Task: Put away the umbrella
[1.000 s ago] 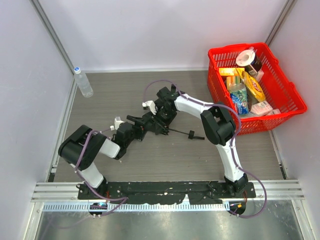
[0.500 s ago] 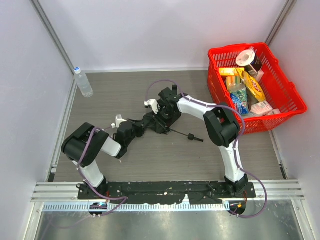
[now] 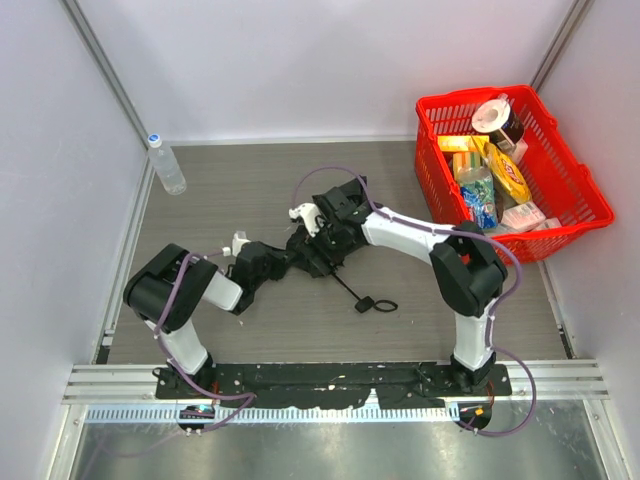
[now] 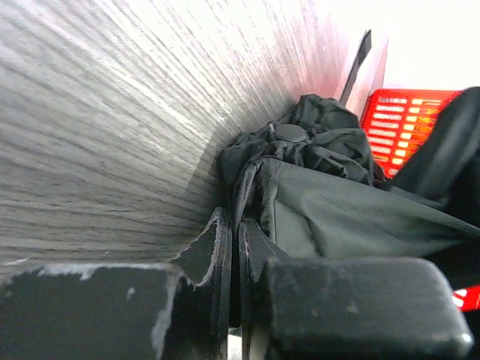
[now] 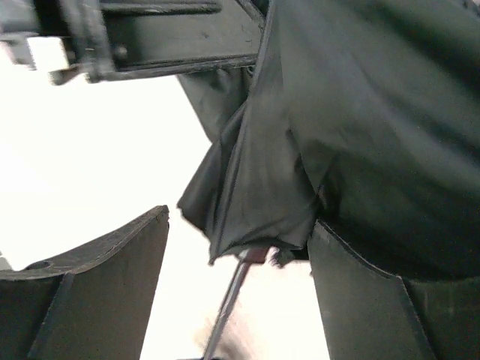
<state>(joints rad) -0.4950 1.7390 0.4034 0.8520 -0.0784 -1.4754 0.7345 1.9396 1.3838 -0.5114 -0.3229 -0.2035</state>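
Umbrella (image 4: pixel 330 210): folded down, canopy loose, on table (image 3: pixel 220 190); left gripper (image 4: pixel 236 232) pinching a fabric fold; right gripper (image 5: pixel 238 240) spread about canopy edge; tidying, strapping likely outstanding.

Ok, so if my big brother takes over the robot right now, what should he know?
Left claw: shut, pinching a fold of the umbrella.
Right claw: open, with loose fabric hanging between its jaws.
Umbrella: middle of the table, between the two claws. Its thin shaft and wrist strap lie toward the near side.
Done: canopy folded down, but baggy.
Left: gather the fabric into a tight bundle and put it away. No storing spot is obvious.
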